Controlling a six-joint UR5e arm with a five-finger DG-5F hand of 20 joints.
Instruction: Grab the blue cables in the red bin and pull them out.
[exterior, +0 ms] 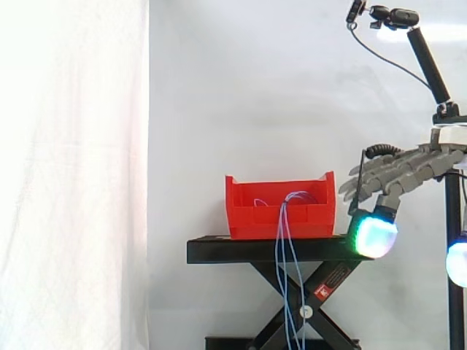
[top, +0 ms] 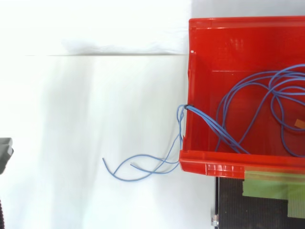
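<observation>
A white curtain (exterior: pixel 73 146) hangs only at the left, beside a pale wall, and in front of the wall a black stand (exterior: pixel 219 250) carries the red bin (exterior: pixel 248 211). The blue cables (top: pixel 212 125) lie partly inside the bin in loose loops. From above one sees a bundle of them run to the bin's wall, pass over its edge and fall outside, where the free ends curve away from the bin. In the side view these strands (exterior: pixel 283 240) hang down the front of the bin and past the top of the stand, almost to the bottom of the picture. The hand (exterior: pixel 408 168) is at the right of the bin, apart from it and not touching the cables. Its fingers are stretched out towards the bin and slightly downward, holding nothing – so the hand is open. One fingertip (exterior: pixel 373 237) glows green and white just beside the right end of the stand's top. A strip of green tape (top: pixel 267 183) sits on the stand below the bin's front edge.
</observation>
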